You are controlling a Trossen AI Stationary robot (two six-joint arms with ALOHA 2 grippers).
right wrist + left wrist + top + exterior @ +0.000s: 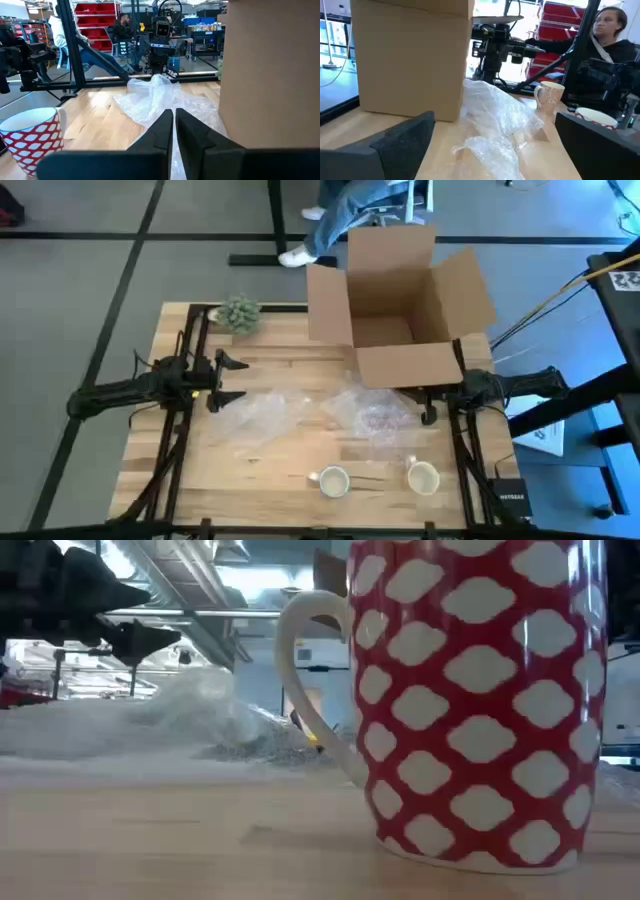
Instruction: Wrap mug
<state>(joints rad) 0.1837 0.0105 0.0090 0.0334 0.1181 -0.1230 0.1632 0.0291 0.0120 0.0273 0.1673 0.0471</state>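
Mugs, red-and-white patterned (pixel 333 480), wait bottom centre, unwrapped. Clear crinkly bubble wrap (pixel 372 412) spread mid-frame, ready. Left claw (pixel 222 380) apart; right claw (pixel 174 116) together.

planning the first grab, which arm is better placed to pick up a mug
Probably the right. The right gripper, fingers shut, sits by the box, back from the right mug, with the other mug a little further left. The left gripper, open, hangs over the far left sheet of bubble wrap, farther from both mugs.
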